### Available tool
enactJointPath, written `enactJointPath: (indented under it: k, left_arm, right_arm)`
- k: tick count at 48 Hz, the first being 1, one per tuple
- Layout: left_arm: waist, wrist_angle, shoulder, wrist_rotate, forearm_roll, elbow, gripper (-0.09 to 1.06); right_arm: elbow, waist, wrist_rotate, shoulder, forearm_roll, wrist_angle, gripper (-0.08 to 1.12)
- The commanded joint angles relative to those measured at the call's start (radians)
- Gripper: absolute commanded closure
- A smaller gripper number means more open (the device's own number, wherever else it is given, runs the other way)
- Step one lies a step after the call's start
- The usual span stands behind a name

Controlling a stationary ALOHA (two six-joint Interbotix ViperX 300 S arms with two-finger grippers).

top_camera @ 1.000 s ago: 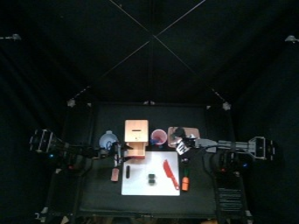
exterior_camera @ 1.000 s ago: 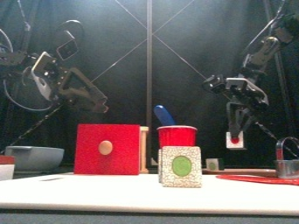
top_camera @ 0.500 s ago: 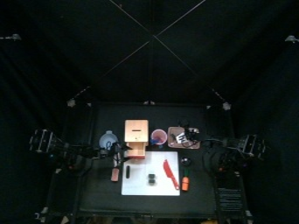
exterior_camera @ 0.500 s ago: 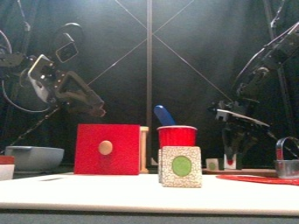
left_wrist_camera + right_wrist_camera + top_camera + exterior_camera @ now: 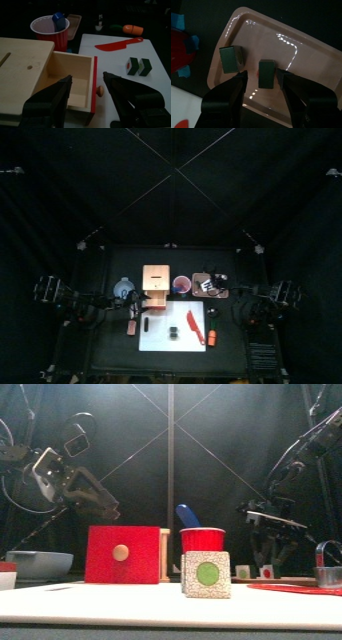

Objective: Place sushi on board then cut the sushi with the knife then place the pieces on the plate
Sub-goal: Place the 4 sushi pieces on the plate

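Two dark green sushi pieces (image 5: 232, 59) (image 5: 267, 73) lie apart on the pink tray (image 5: 304, 55). My right gripper (image 5: 264, 82) hangs open just over them, holding nothing, above the tray (image 5: 297, 588) at the right in the front view. The rest of the sushi roll (image 5: 139, 66) sits on the white board (image 5: 174, 343), large and near in the front view as the roll (image 5: 206, 574). A red knife (image 5: 119, 45) lies on the board beyond it. My left gripper (image 5: 87, 80) is open over the wooden box (image 5: 33, 60), whose red drawer front (image 5: 120, 554) is pulled out.
A red cup (image 5: 203, 541) holding a blue knife (image 5: 187, 516) stands to the right of the box. An orange toy food (image 5: 132, 29) lies at the board's right edge. A blue-grey bowl (image 5: 38, 564) sits at far left and a metal cutter (image 5: 330, 556) at far right.
My right gripper came down from mid-air to the tray, let go of the sushi piece it carried and now stands open over it. The left arm has barely moved.
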Motion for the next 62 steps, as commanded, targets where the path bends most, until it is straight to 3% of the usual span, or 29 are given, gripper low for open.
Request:
enactJointPath:
  k: [1,11,19,26,37,47,62]
  left_arm:
    - [-0.006,-0.003,-0.008,0.002,-0.002,-0.029,0.08]
    - [-0.008,0.006,-0.008,0.0,-0.002,-0.051,0.08]
    - [-0.008,0.006,-0.008,0.002,0.0,-0.075,0.08]
    - [0.0,0.006,-0.008,0.002,-0.002,-0.078,0.08]
    - [0.0,0.008,-0.008,0.0,-0.009,-0.074,0.08]
    - [0.002,0.008,-0.006,0.005,-0.021,-0.067,0.08]
    - [0.002,0.008,-0.006,0.002,-0.023,-0.055,0.08]
  right_arm:
    - [-0.028,0.035,-0.002,-0.077,-0.005,0.069,0.2]
    - [-0.021,0.233,0.0,-0.147,0.038,0.155,0.2]
    - [-0.075,0.499,-0.005,-0.075,0.054,0.115,0.2]
    - [-0.173,0.649,-0.003,0.031,-0.032,0.026,0.2]
    - [-0.35,0.704,-0.006,0.195,-0.112,0.014,0.2]
    - [-0.431,0.735,-0.021,0.282,-0.117,-0.015,0.2]
    - [-0.502,0.733,-0.267,0.374,0.103,-0.02,0.2]
